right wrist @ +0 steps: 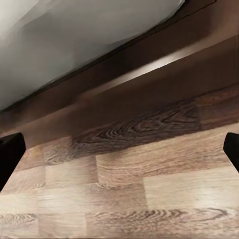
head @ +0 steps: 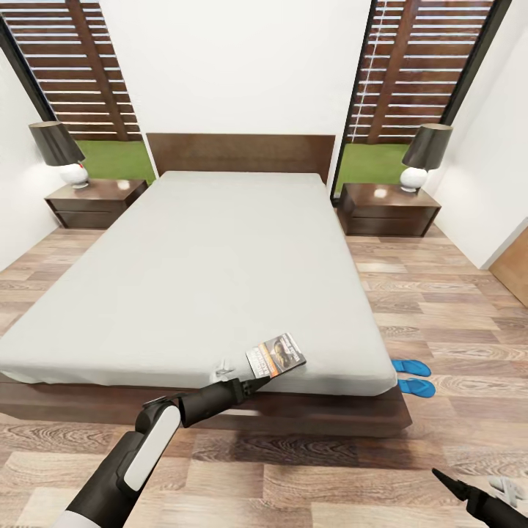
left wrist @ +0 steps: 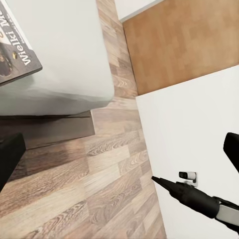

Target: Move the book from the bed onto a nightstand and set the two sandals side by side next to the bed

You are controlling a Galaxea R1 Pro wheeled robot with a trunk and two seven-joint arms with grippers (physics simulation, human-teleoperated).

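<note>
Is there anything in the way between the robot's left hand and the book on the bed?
No, nothing visible. The left gripper is right at the near edge of the bed, beside the book that lies at that edge. Just bare grey sheet around it.

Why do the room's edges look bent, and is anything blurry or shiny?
Head view: wide-angle lens bows the windows and walls outward; glare spots sit on both nightstands. Right wrist view: the bed is soft and smeared. Left wrist view: the book and floor are fairly sharp.
</note>
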